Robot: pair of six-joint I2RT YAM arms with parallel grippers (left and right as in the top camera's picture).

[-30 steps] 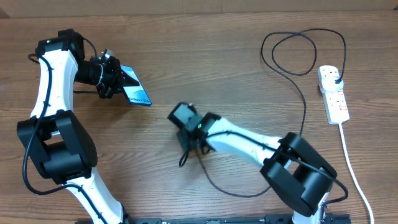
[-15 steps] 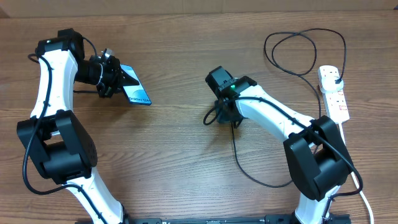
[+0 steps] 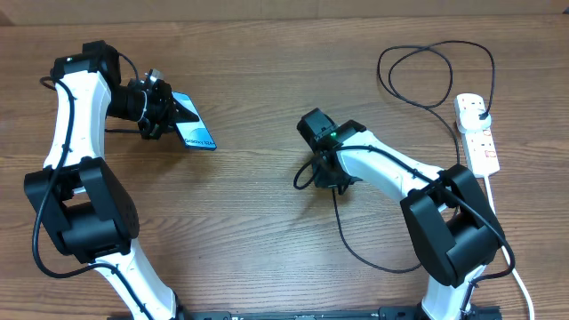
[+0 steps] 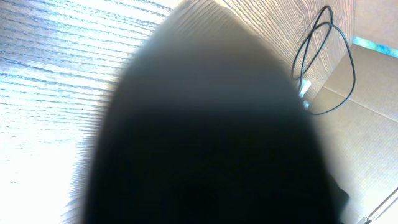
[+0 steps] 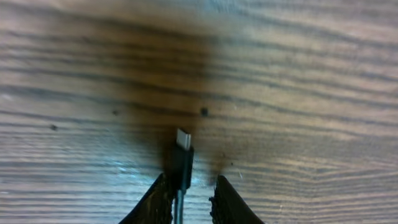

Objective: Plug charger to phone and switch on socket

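A robot lab bench — 2 robot arms (image 3: pixel 67 116) mounted at a wood-grain table (image 3: pixel 267 258), cardboard wall (image 4: pixel 367 118) alongside.

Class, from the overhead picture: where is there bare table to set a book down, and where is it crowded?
Bare wood lies between the phone and the right pincer, along the far edge between them, and at the near edge between the left arm's base and the charger loop. Crowded: the right end, where cable coils beside the socket.

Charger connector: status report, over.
Left gripper shut on phone. Right gripper slightly open, charger connector between its fingers, over table. Connector well short of phone; nothing between them.
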